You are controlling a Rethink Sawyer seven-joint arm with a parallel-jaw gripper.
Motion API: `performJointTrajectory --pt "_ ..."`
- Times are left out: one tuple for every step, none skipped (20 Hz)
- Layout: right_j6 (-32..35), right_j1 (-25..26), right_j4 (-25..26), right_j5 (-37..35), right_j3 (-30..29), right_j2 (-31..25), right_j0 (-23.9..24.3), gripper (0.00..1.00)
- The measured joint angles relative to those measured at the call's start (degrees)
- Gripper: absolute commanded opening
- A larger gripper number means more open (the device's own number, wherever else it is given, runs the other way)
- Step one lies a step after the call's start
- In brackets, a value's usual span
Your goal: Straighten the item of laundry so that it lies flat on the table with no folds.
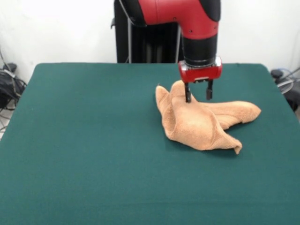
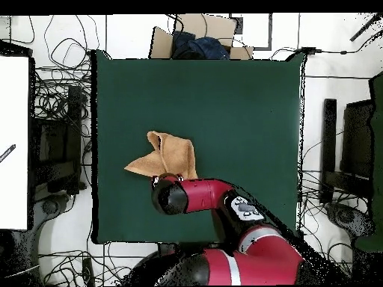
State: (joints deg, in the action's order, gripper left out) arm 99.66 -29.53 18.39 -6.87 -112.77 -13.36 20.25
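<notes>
My end effector (image 1: 198, 97), two short black fingers under a red housing, hangs over the far part of the crumpled light orange-tan terry-cloth towel (image 1: 201, 123). The fingers stand apart with a clear gap between them. One finger tip (image 1: 188, 98) sits against the raised peak of the cloth, while the other hangs just above the towel, over the dark green felt-covered tabletop (image 1: 84, 140) behind it. Whether any cloth is truly pinched I cannot say for certain from the front; it looks more like one finger touching the fold than a grasp.

The towel is bunched and folded over itself, not flat. In the front view one lobe rises towards my fingers, one flap runs out towards the right edge of the tabletop, and another points at the near edge. From overhead, the towel (image 2: 169, 157) lies nearer the tabletop's left edge than its right, and my red arm (image 2: 202, 196) covers its lower part.
</notes>
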Motion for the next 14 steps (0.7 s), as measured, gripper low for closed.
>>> performJointTrajectory --pt "0.00 0.30 -0.01 0.17 0.09 0.00 0.00 1.00" --pt "0.00 0.52 -0.01 0.29 0.16 0.00 0.01 1.00" --pt "0.00 1.05 -0.01 0.65 0.36 0.00 0.00 1.00" --pt "0.00 1.15 -0.01 0.75 0.41 0.00 0.00 1.00" --pt "0.00 1.26 -0.01 0.86 0.46 0.00 0.01 1.00" --pt "0.00 1.33 -0.01 0.90 0.53 0.00 0.00 1.00" --pt "0.00 1.40 -0.01 0.94 0.59 0.00 0.00 1.00" --pt "0.00 1.40 -0.01 0.93 0.62 0.00 0.00 1.00" --pt "0.00 1.40 -0.01 0.93 0.65 0.00 0.00 1.00" --pt "0.00 1.40 -0.01 0.93 0.65 0.00 0.00 1.00" --pt "0.00 1.39 -0.01 0.93 0.65 0.00 0.00 1.00" --pt "0.00 1.39 -0.01 0.93 0.65 0.00 0.00 1.00" --pt "0.00 1.37 0.00 0.93 0.65 0.00 0.00 1.00" --pt "0.00 1.34 0.00 0.93 0.65 0.00 0.00 1.00"
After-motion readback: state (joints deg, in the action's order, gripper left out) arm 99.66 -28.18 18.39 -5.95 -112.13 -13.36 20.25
